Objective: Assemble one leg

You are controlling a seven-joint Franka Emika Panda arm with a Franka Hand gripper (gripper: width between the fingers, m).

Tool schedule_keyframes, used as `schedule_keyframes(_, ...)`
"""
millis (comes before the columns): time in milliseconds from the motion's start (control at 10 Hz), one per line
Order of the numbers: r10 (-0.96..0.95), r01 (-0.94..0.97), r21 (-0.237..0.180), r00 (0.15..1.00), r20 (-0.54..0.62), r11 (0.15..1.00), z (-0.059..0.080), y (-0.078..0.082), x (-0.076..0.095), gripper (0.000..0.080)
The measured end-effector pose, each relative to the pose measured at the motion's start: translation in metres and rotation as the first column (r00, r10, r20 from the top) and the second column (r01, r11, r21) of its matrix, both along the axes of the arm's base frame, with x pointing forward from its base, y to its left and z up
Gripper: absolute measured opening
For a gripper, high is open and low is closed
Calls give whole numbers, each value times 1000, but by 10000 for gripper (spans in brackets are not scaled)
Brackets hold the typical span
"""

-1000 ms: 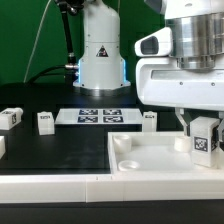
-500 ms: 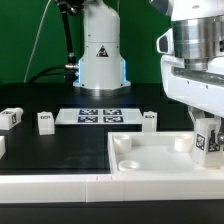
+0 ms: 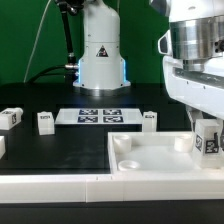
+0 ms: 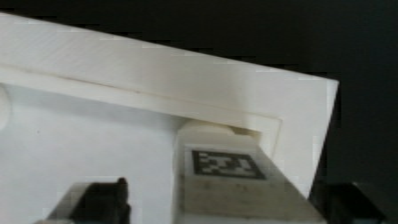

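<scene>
Claw [image 3: 209, 140] releases leg [image 3: 210, 141] (tag faces out). White tray [image 3: 150, 165] right under claw, corner close.

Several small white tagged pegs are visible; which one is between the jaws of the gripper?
The small white plastic peg with the black-and-white tag at the exterior view's right edge, over the large white tray. The other pegs stand free on the black table, far from the gripper.

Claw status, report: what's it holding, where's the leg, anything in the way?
Claw opening around the leg. Leg upright over the white tray, at its corner on the exterior view's right. Nothing blocking; spare legs sit apart.
</scene>
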State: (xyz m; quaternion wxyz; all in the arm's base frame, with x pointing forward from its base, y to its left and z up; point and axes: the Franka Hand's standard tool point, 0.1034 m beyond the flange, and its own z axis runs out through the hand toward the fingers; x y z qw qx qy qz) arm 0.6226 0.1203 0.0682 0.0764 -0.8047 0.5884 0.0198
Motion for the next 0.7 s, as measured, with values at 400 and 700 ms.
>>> schedule_keyframes(400, 419, -419, -20, 908, 26, 908, 3, -1, 1, 646)
schedule_keyframes(700, 706, -705, -49, 708, 4, 707, 5, -1, 1, 649)
